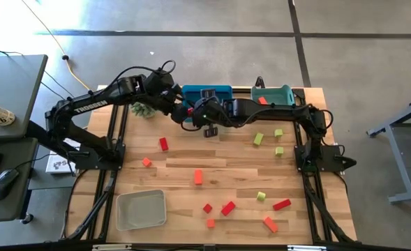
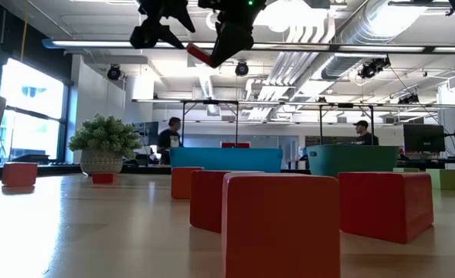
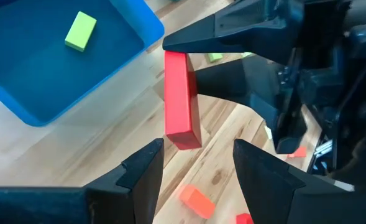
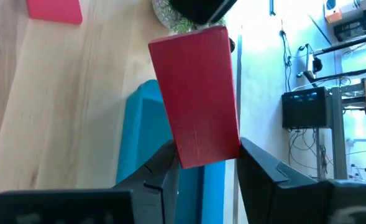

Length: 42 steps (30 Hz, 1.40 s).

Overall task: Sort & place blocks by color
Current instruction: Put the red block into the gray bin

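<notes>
The right gripper (image 4: 204,163) is clamping a red bar (image 4: 196,94) by one end, holding it in the air near the front edge of the blue tray (image 1: 206,93). The bar is a plain, matte, square-edged block, longer than wide, with a faint grain on its flat faces. In the left wrist view the bar (image 3: 180,99) is hanging free of the wooden table (image 1: 226,174), pinched at its top between the right arm's dark tapered fingers. The left gripper (image 3: 197,163) is facing it with its jaws apart and nothing between them, just beside the bar.

The blue tray is smooth plastic with rounded corners; a yellow-green block (image 3: 81,30) is lying on its floor. A teal tray (image 1: 273,95) is sitting next to it, holding an orange block (image 1: 262,100). A grey tray (image 1: 141,209) is standing near the table's front left. Red, orange and yellow-green blocks are lying scattered over the pale planked tabletop, among them a red bar (image 1: 282,204) and a green cube (image 1: 261,196). A spiky potted plant (image 2: 103,143) is sitting at the back left.
</notes>
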Each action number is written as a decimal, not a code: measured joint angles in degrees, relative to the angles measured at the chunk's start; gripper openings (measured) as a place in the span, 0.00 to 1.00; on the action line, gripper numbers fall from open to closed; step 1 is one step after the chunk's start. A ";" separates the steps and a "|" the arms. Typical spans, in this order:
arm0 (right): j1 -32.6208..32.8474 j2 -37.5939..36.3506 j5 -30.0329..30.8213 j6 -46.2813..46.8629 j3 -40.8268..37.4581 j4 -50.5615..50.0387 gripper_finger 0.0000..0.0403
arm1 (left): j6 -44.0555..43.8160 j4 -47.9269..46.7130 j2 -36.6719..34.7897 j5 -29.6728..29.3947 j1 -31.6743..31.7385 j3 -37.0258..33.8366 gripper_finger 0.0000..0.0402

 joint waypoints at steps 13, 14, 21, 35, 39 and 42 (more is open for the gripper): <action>0.04 0.02 -0.35 0.00 0.00 0.09 0.26 | 0.09 0.58 1.93 -1.36 0.36 0.02 0.46; 0.07 0.02 -0.39 0.00 0.00 0.09 0.26 | 0.42 0.52 2.17 -1.67 0.37 0.01 0.46; 0.04 0.02 -0.37 0.00 0.00 1.00 0.26 | 2.24 0.72 2.16 -2.89 0.79 0.00 0.46; 0.04 0.02 -0.38 -0.44 0.00 2.73 0.26 | 7.62 0.85 2.16 -3.26 0.77 0.00 0.30; 0.04 0.02 0.33 -0.23 0.00 2.56 0.26 | 9.60 0.96 2.14 -3.14 0.81 0.00 0.16; 0.04 0.02 0.80 -0.21 -0.02 2.25 0.27 | 10.58 0.79 2.12 -3.46 0.85 0.00 0.09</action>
